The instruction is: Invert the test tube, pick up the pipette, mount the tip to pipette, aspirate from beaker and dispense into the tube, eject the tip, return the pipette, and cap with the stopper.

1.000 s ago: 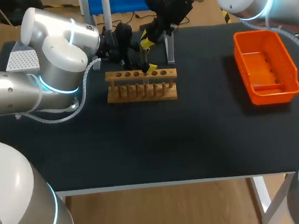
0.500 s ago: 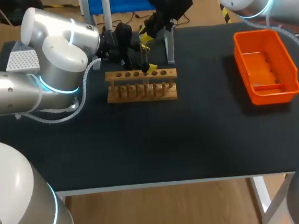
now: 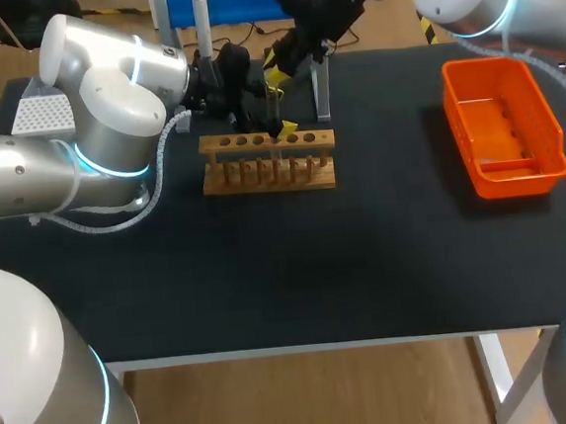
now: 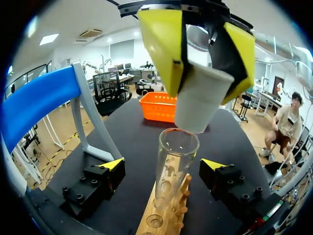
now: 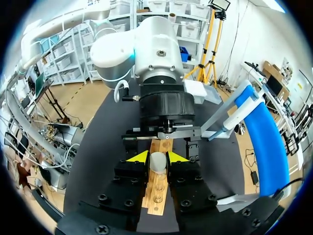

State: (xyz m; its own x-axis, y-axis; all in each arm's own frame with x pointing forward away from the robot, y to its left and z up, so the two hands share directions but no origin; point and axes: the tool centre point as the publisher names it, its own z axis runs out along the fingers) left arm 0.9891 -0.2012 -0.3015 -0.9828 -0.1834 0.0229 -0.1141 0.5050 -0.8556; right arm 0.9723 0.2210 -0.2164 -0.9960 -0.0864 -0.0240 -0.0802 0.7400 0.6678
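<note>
Black table [image 3: 269, 273], wooden rack [image 3: 268, 162] near its far edge. Glass tube [image 4: 175, 147] stands upright in the rack. Left gripper [image 4: 163, 167] is wide around it, not touching. Right gripper [image 5: 157, 156] clamps white stopper [image 4: 200, 100] just above the tube mouth. To cap well: centre it, lower straight, press gently.

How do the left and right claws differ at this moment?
The right claw is shut on the white stopper; the left claw is open, straddling the test tube. The right claw sits above the tube's mouth; the left claw is lower, beside the tube's body. Both are at the wooden rack.
</note>
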